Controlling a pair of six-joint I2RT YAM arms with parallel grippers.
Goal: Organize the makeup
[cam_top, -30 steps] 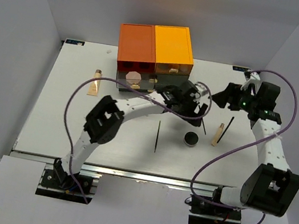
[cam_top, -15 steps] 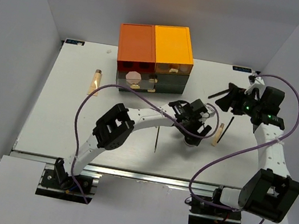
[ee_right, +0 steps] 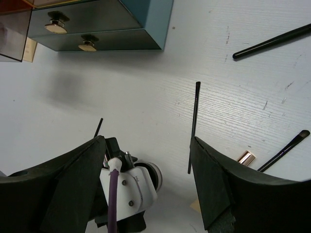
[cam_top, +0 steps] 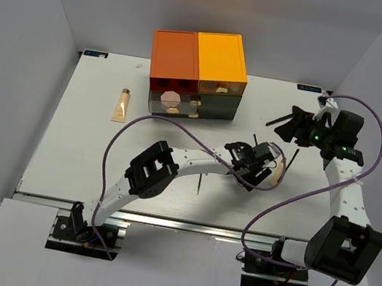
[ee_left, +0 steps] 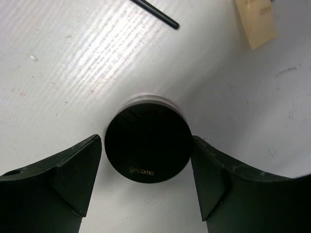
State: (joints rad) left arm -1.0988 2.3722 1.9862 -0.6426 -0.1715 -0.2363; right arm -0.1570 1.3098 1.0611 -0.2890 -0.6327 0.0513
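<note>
**Left gripper** [ee_left: 146, 162]: jaws spread wide, one finger on each side of small black round jar [ee_left: 147, 144]. Jar centred in gap, lid up (round, so no long axis to match). Side clearance slight; contact cannot be told.

**Jar position:** on table [ee_left: 73, 58], right of centre, nearer than drawer box [cam_top: 197, 74].

**Beyond jar:** thin black stick [ee_left: 154, 11] and beige tube [ee_left: 256, 22], clear of fingers.

**Right gripper** [cam_top: 292, 124]: jaws apart, empty, farther right, well apart from jar.

**Judgement:** left arm nearer; closing alone should take jar.

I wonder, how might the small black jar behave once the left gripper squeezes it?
The jar looks rigid, so it should hold its shape. Its smooth round side may slip within the open left gripper. It is squat, so probably won't tip.
</note>
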